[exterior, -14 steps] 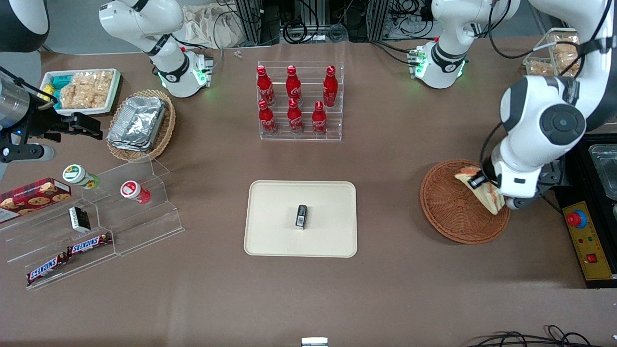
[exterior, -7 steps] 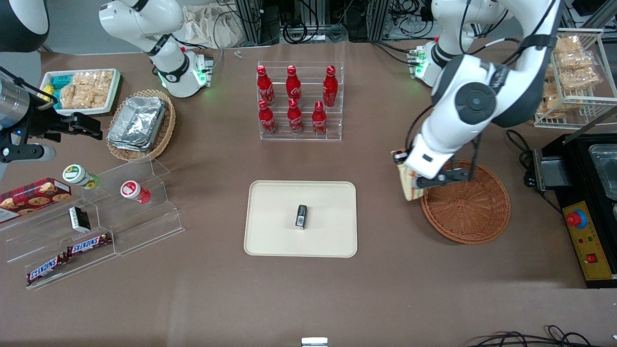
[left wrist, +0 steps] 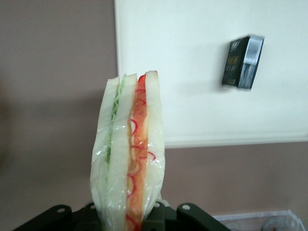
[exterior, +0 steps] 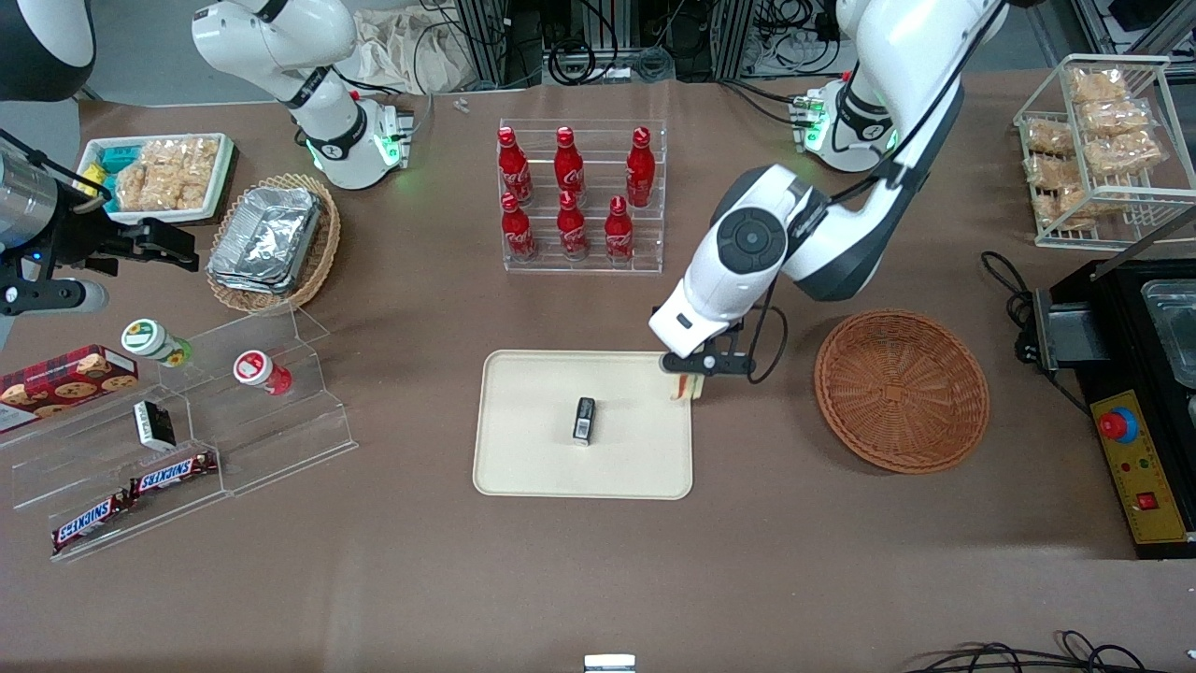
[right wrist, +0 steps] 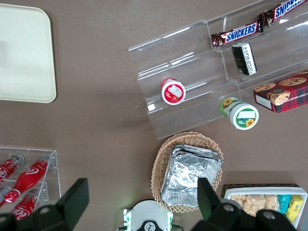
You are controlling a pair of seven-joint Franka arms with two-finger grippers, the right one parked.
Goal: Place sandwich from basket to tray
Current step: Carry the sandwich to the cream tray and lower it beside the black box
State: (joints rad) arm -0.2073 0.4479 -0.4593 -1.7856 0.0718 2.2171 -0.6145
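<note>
Cream tray (exterior: 542,467) sits at frame centre of the front view, small dark box (exterior: 584,419) on it. Wicker basket (exterior: 902,391) is empty. Gripper (exterior: 696,366), clamped on the sandwich (exterior: 685,387), hangs over the tray's edge. Carry further inward, short of the box, then lower flat.

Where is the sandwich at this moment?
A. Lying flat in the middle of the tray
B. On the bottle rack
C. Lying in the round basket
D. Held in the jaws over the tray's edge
D: the gripper holds the sandwich over the tray rim; the basket is empty.
</note>
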